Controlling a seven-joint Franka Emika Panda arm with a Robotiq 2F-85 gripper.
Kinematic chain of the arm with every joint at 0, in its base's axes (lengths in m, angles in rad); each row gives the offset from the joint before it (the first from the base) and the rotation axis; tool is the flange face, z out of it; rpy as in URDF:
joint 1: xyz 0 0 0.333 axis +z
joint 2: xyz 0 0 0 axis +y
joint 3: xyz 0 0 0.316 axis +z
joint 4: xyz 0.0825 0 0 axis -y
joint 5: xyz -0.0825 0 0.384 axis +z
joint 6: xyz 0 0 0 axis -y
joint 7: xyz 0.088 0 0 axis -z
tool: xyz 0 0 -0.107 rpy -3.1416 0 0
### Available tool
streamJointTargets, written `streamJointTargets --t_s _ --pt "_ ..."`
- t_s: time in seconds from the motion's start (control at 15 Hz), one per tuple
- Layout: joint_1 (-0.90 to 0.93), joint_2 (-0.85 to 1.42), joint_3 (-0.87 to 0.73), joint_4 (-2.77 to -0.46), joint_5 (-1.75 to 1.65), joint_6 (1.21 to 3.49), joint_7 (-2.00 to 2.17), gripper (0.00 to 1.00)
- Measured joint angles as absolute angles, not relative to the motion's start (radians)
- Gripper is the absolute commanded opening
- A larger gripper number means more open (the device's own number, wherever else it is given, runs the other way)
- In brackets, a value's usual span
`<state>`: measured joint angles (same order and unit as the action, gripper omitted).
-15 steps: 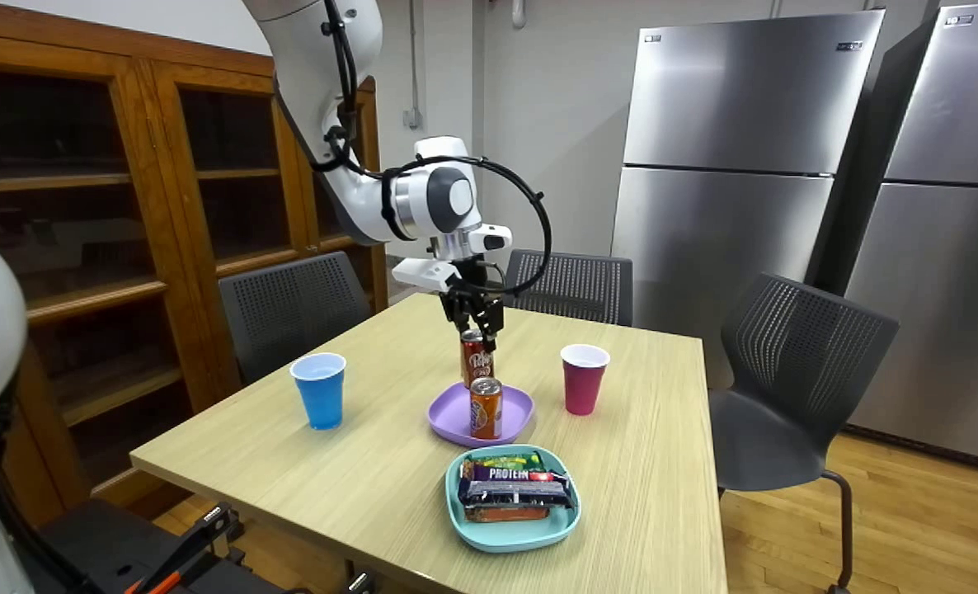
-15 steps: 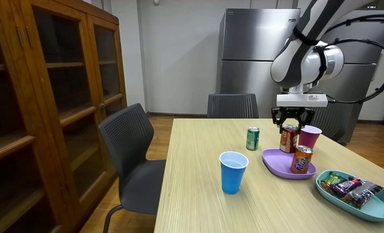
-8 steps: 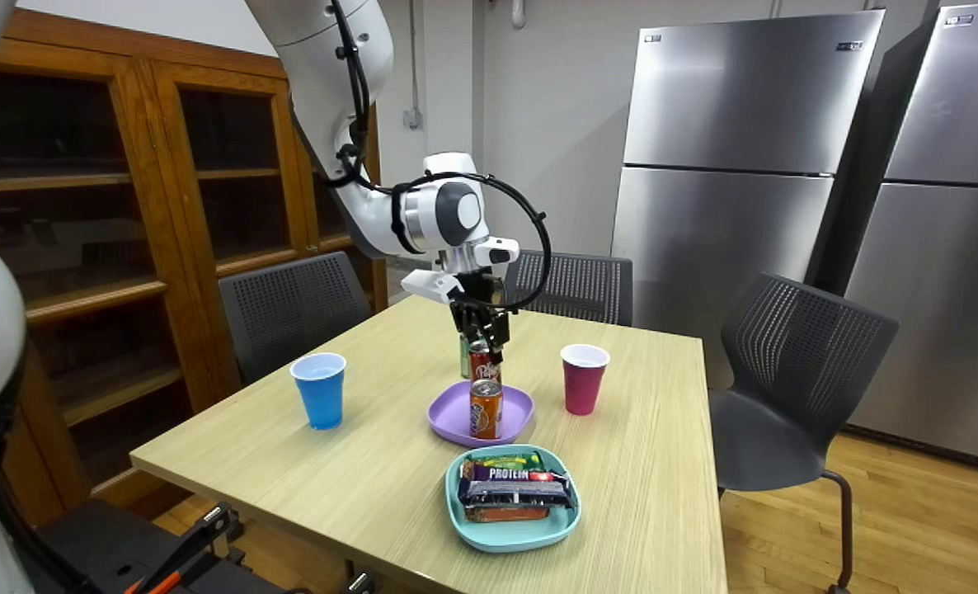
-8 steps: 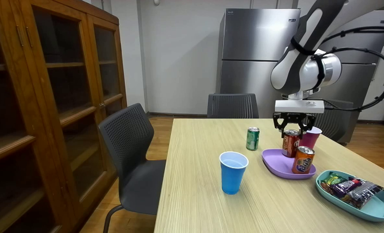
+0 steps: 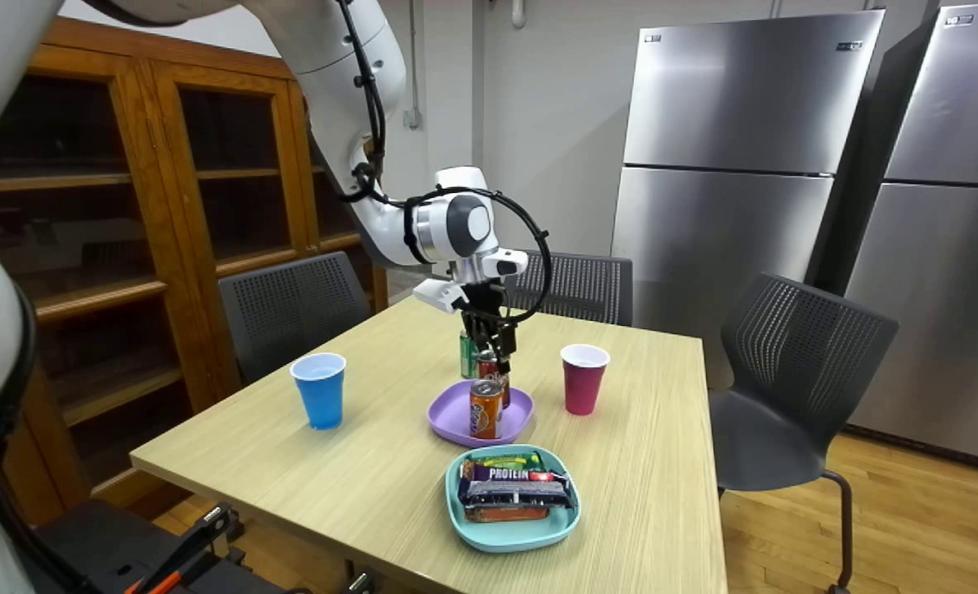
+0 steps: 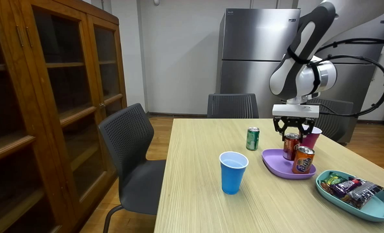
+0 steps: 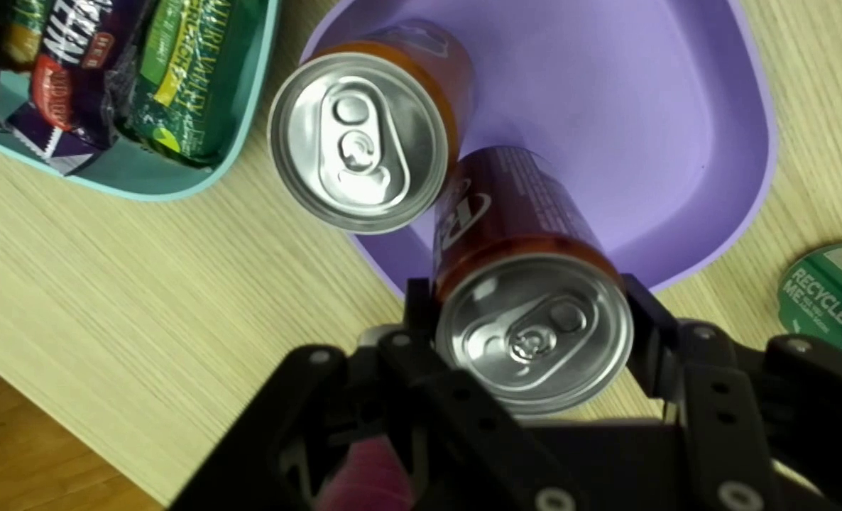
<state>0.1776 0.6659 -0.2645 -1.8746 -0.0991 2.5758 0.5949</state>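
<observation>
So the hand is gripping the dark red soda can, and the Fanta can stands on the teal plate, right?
Not quite: the Fanta can stands on the purple plate, not the teal plate, as both exterior views show. The hand is indeed gripping the dark red soda can.

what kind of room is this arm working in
Probably a break room or shared kitchen area: the clues are two stainless-steel refrigerators and dark perforated-back chairs set around a light wood-grain table.

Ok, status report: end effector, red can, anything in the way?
End effector closed on red can. It's over purple plate, contact unclear. Fanta close beside, possibly in the way.
</observation>
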Motion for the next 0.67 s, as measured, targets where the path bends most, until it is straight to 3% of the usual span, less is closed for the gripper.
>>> streamJointTargets --t_s 0.53,0.6,0.67 --pt "0.160 0.711 -0.264 -1.819 -0.076 2.554 0.618 0.38" --pt "0.159 0.714 -0.265 -1.814 -0.073 2.550 0.618 0.86" --pt "0.158 0.716 -0.264 -1.810 -0.071 2.545 0.618 0.89"
